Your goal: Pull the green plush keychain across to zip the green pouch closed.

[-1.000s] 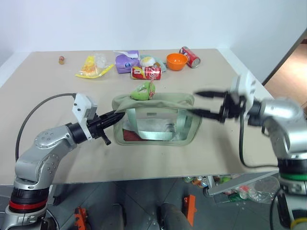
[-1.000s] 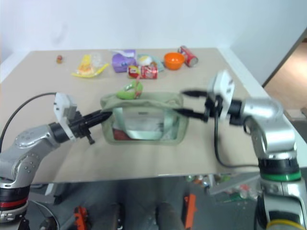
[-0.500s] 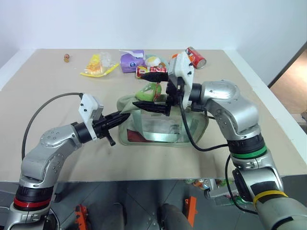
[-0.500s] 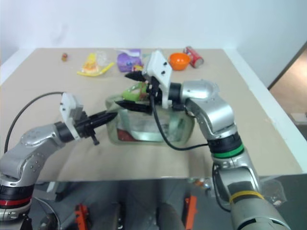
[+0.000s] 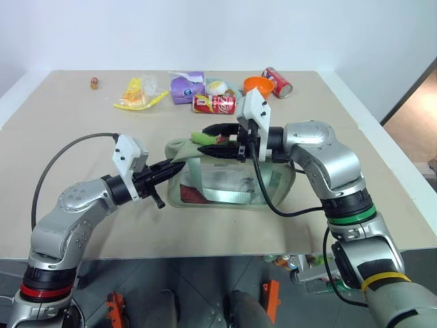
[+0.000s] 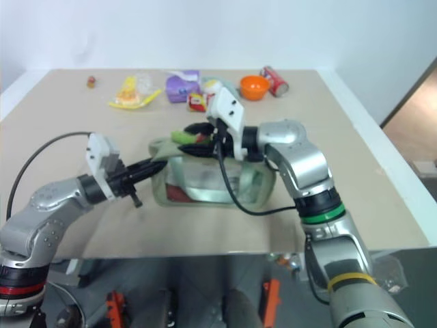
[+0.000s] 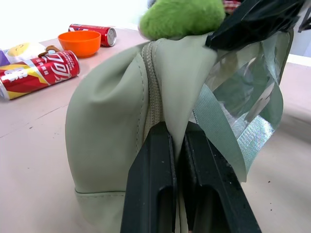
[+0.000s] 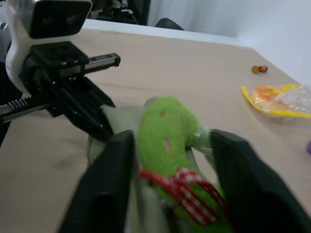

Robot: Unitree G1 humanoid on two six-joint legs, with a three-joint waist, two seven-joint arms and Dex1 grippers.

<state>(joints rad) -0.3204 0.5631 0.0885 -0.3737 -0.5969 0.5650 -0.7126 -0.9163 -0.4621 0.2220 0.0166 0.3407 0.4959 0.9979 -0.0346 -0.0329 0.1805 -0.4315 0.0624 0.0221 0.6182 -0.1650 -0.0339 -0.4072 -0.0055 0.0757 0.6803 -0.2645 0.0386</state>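
1. Your green pouch [image 5: 232,181] sat near the middle of the tabletop [image 5: 82,219], its clear window panel facing the robot.
2. Your left tool [image 7: 176,145] was clenched on a fold of the pouch's fabric at its end toward nine o'clock, right beside the zipper line; the two black fingers [image 7: 150,184] pressed the cloth between them.
3. Your right tool [image 5: 208,142] reached in from three o'clock over the top of the pouch, pointing toward nine o'clock.
4. The green plush keychain [image 8: 163,133] lay on top of the pouch near its nine o'clock end, between the right tool's two fingers [image 8: 109,179]. A red-and-white checked ribbon [image 8: 182,187] hung from it.
5. In the right wrist view the plush showed between the two fingers, but I could not tell whether the right tool was grasping the keychain or only straddling it.
6. Toward twelve o'clock, well apart from the pouch, you had a red can [image 5: 214,104] lying on its side, an orange bowl [image 5: 257,85], a second red can [image 5: 276,81], a purple packet [image 5: 186,87] and a yellow wrapper [image 5: 136,96].
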